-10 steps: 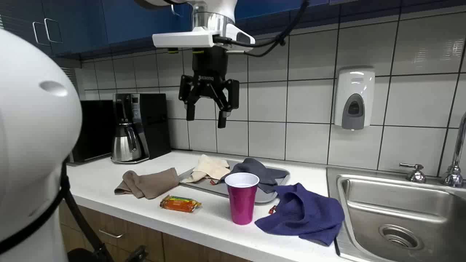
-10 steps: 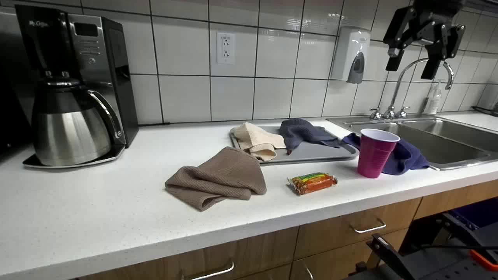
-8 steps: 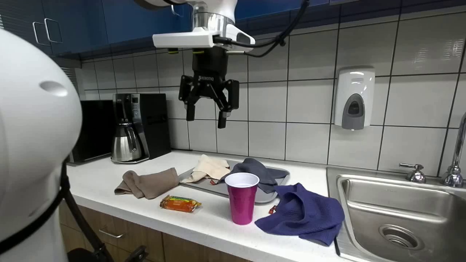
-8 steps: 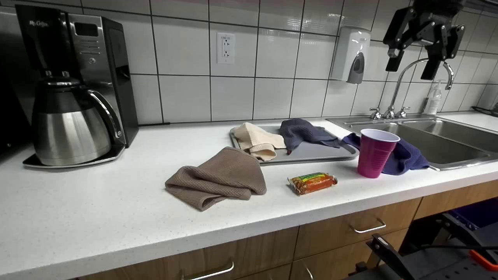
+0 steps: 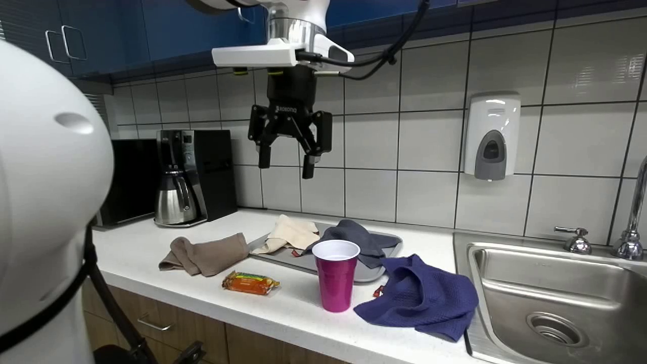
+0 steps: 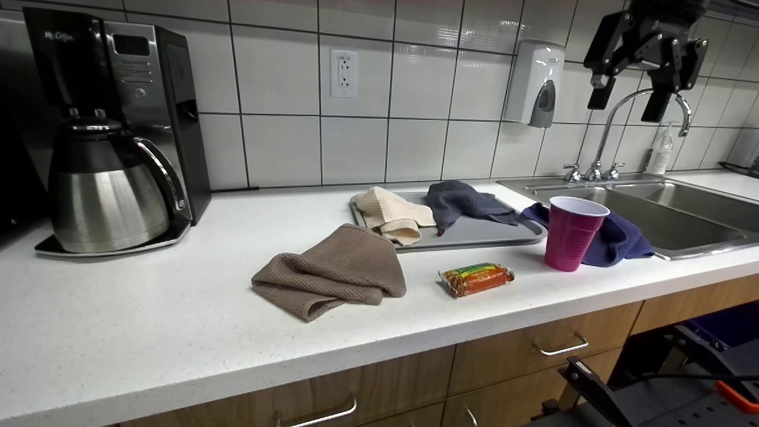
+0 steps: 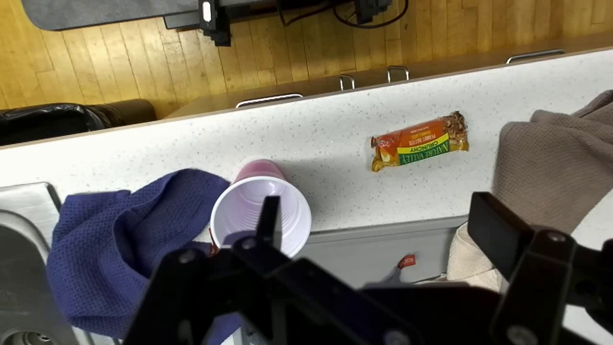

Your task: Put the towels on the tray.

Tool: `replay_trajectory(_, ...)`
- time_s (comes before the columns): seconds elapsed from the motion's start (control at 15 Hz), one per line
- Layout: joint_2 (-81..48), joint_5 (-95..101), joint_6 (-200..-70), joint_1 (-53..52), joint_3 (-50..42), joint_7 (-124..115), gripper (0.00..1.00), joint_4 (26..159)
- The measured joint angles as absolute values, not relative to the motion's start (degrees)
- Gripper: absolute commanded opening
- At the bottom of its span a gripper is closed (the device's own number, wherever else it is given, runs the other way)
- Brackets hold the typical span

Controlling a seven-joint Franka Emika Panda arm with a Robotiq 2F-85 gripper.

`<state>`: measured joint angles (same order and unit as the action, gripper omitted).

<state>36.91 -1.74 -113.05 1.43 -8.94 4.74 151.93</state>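
"White tiles (image 5: 371,141) backed the pale bench (image 6: 148,308). What lay upon it?"

"The blue-purple towel (image 5: 429,298) lay rumpled at the edge of the sink (image 5: 462,255), near the purple cup (image 5: 336,283), its waffle weave heaped around a deep hollow. The brown-grey towel (image 6: 338,270) was loosely folded, one end curled, close by the corner of the grey, low-rimmed tray (image 6: 480,231)."

"And how was the arm (image 5: 295,30) posed?"

"Upright at its end, with the pincer (image 5: 286,165) hanging high above the bench and pointing straight down. Its jaws stood wide apart, holding nothing."
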Motion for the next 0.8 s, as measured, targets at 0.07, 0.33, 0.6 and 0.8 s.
replay_trajectory(0.07, 36.7, -1.7, -113.0, 1.5, -8.9, 4.7, 1.00, 151.9)
replay_trajectory(0.33, 35.4, -1.6, -113.4, 2.1, -9.2, 4.7, 1.00, 151.9)
replay_trajectory(0.6, 33.3, -1.0, -116.0, 3.6, -9.7, 4.8, 1.00, 151.9)
replay_trajectory(0.8, 31.0, -1.0, -119.4, 5.1, -10.6, 4.8, 1.00, 151.9)
